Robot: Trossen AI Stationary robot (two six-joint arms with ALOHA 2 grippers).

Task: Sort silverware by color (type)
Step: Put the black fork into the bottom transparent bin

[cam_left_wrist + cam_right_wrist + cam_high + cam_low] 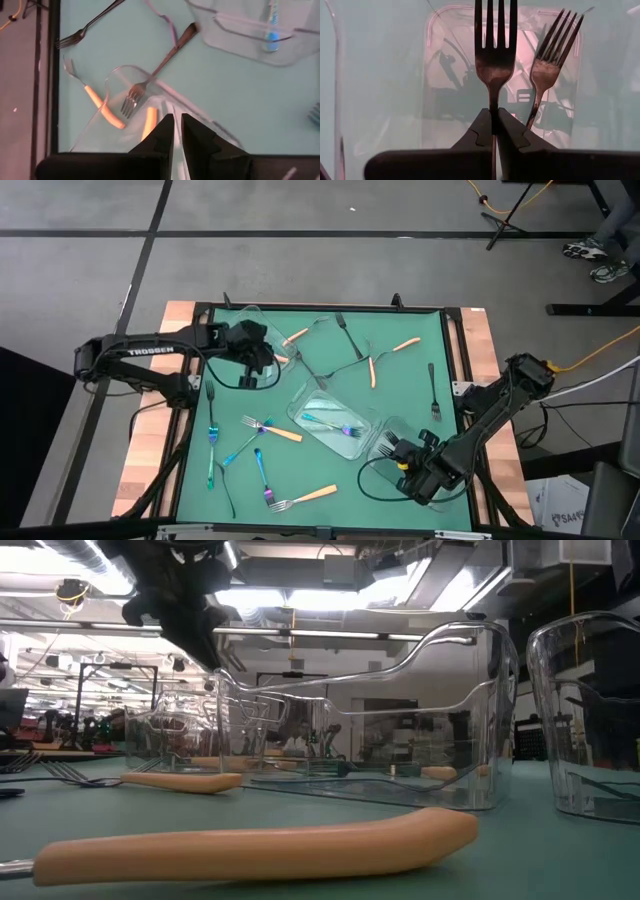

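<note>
**End effectors.** Check the right gripper (493, 117) first. It is clamped fully closed on the handle of a dark fork (493, 55), above the clear right-hand tray (427, 35) at the near right of the table. The left gripper (176, 125) hangs over the clear left-hand tray (115, 72) at the far left. You can tell from the left wrist view that it grips nothing.

**Counts.**
- You will find three clear trays: left, right, and a centre tray (300, 405) between them.
- In the high view you can count six orange handles: two at the left-hand tray and four loose on the green mat (400, 390).
- Iridescent pieces number at least four: one in the centre tray and three on the mat near the left edge.
- The right-hand tray shows two dark forks: the held one and a second dark fork (547, 65) just beside it.
- Further dark pieces lie on the mat. Their exact number is not clear.

**Orientation.** The held fork's long axis runs in line with the right gripper. Its tines point straight away from the wrist, and in the high view that is toward the centre tray. The second dark fork points the same general way, angled slightly off the first.
</note>
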